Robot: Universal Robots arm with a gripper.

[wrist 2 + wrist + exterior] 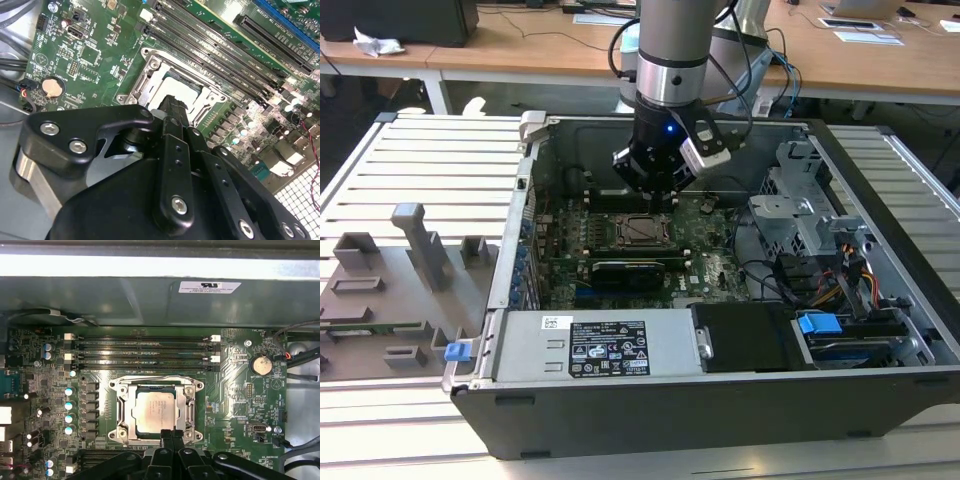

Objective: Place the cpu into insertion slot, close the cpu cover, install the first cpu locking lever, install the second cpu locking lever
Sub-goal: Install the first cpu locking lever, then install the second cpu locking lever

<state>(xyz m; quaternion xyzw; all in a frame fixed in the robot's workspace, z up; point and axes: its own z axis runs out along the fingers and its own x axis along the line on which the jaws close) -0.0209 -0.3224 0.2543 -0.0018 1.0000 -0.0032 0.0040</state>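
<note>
The tool [172,436], fingers pressed together and empty, hovers at the slot's [156,410] edge; the cpu [155,409] sits inside under the cover [125,410].

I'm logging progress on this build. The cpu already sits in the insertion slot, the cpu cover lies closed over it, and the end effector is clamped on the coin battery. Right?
Not quite: the end effector is at the socket's edge, apart from the coin battery, as the first wrist view shows. The cpu does sit in the insertion slot, with the cpu cover lying closed over it.
</note>
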